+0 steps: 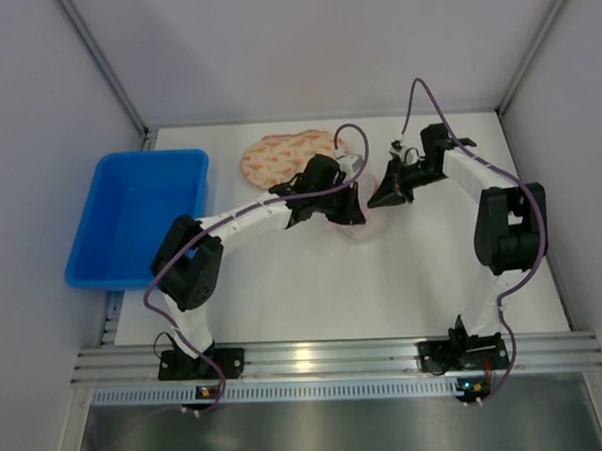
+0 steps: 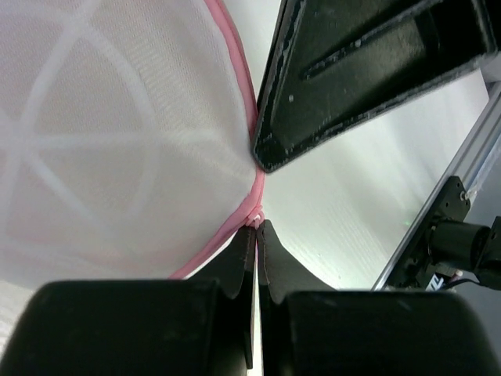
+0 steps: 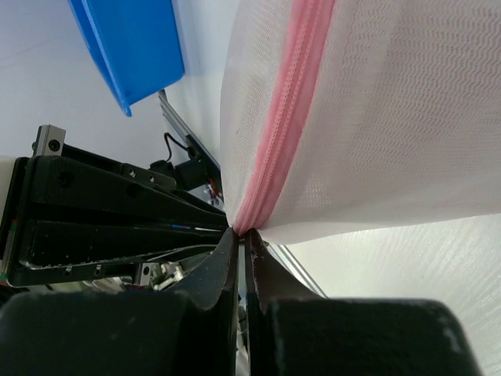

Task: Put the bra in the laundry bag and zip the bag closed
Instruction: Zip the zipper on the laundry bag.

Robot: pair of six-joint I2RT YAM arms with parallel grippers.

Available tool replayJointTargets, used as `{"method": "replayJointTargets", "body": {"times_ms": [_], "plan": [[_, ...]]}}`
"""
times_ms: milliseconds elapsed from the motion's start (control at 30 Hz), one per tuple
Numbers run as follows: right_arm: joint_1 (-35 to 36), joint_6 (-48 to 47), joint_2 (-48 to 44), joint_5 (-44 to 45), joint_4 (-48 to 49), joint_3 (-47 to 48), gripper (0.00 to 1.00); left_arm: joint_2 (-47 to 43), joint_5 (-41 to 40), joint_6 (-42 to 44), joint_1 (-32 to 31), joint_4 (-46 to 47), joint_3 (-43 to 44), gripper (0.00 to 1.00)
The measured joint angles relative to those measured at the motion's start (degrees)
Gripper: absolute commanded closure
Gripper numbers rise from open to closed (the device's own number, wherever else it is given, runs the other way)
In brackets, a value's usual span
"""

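- Bra [image 1: 284, 157], peach-patterned, lies flat on the white table [image 1: 383, 302] toward 12 o'clock, outside the bag, its long axis running roughly 9 to 3 o'clock.
- White mesh laundry bag [image 1: 358, 226] sits at 5 o'clock of the bra, just beside it, between both grippers.
- Right gripper [image 3: 241, 233] is closed tight on the bag's pink zipper [image 3: 286, 117], which runs from 6 toward 12 o'clock in its wrist view.
- Left gripper [image 2: 257, 227] is clamped on the same pink edge, just beside the right gripper's tips.
- Blue bin [image 1: 137, 216] stands at 9 o'clock, well apart from the bag.
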Motion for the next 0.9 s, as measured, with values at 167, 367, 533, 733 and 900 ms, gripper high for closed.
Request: {"method": "replayJointTargets", "body": {"times_ms": [167, 367, 533, 733, 900], "plan": [[-0.3, 0.0, 0.7, 0.2, -0.8, 1.2, 1.0, -2.7, 0.0, 0.6, 0.6, 0.0, -3.0, 1.0], [-3.0, 0.5, 1.6, 0.3, -0.5, 2.8, 1.0, -4.1, 0.4, 1.8, 2.2, -0.5, -4.8, 1.0], [-5.6, 1.1, 2.3, 0.6, -0.2, 2.9, 1.0, -4.1, 0.5, 2.5, 2.6, -1.0, -4.8, 1.0], [-5.9, 1.6, 2.6, 0.5, -0.1, 3.8, 0.54, -4.1, 0.5, 3.0, 2.6, -2.1, -4.0, 1.0], [-5.9, 0.1, 2.1, -0.4, -1.0, 4.7, 0.5, -2.5, 0.7, 2.9, 2.6, -3.3, 0.9, 1.0]]}}
